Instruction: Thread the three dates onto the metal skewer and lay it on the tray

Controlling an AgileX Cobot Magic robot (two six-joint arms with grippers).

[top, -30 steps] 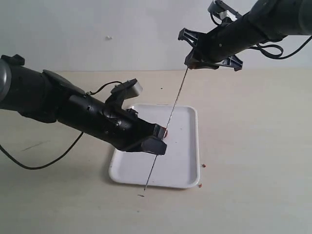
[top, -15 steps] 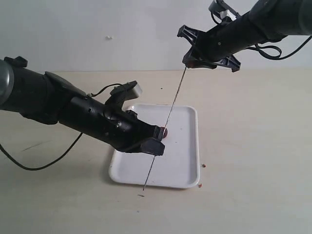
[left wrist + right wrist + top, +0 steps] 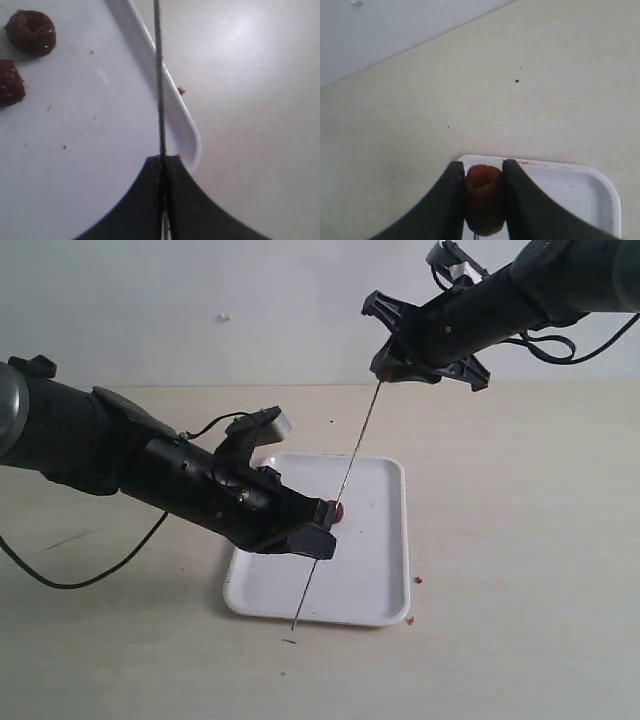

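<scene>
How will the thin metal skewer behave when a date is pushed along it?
The skewer runs straight from the left claw up to the top date, so probably stiff. Thin and smooth, it may slip or twist in that grip. Laid flat, it would likely roll.

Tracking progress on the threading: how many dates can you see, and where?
3. Two dates lie loose on the tray: one, one at the frame edge. The third date sits clamped in the right gripper, at the metal skewer's top end. No others show.
</scene>
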